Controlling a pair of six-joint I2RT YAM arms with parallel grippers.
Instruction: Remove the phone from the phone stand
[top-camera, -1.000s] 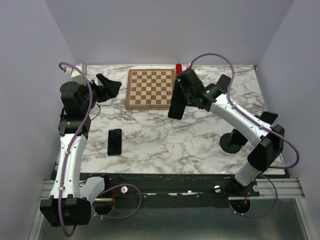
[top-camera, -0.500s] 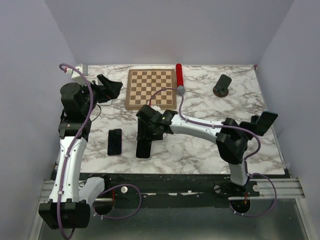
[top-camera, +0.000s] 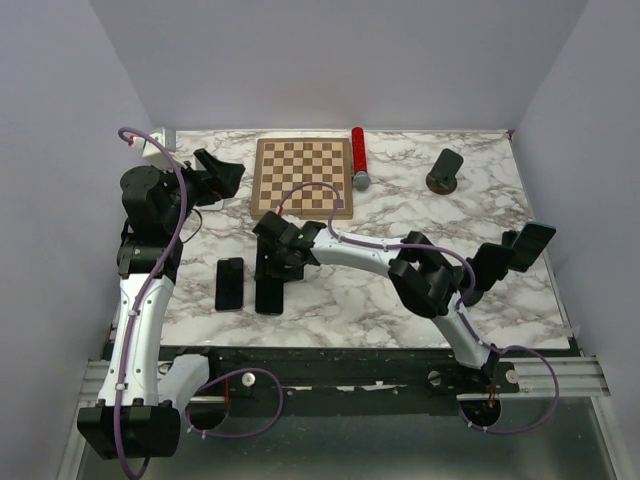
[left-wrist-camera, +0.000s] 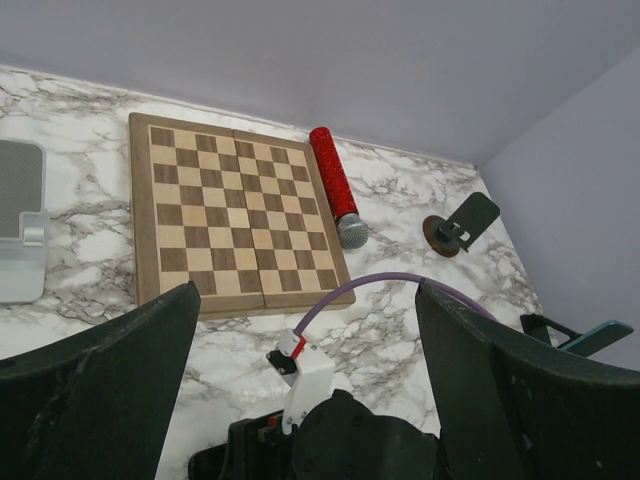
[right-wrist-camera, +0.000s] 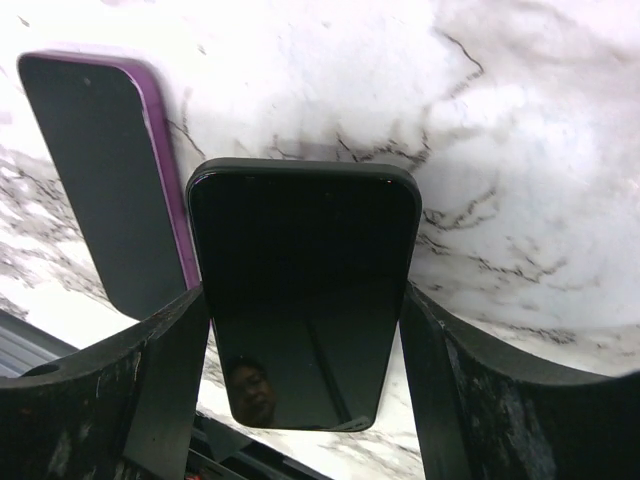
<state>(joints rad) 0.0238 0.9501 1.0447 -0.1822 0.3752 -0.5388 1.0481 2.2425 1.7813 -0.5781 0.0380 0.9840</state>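
My right gripper (top-camera: 272, 272) is shut on a black phone (top-camera: 269, 292), its fingers (right-wrist-camera: 150, 390) pressing the phone's (right-wrist-camera: 305, 300) two long edges. It holds the phone low over the marble table (top-camera: 400, 215) at the front left, right beside a purple phone (top-camera: 229, 283) lying flat, which also shows in the right wrist view (right-wrist-camera: 105, 180). The dark phone stand (top-camera: 444, 171) is empty at the back right; it also shows in the left wrist view (left-wrist-camera: 458, 222). My left gripper (top-camera: 218, 172) is open and empty above the back left of the table.
A wooden chessboard (top-camera: 302, 177) lies at the back centre, with a red microphone (top-camera: 358, 157) along its right side. A white stand (top-camera: 155, 150) sits in the back left corner. The table's front edge is just below the two phones.
My right arm has swung from the back centre to the front left with the black phone, bringing it down beside the purple phone. The left arm has not moved.
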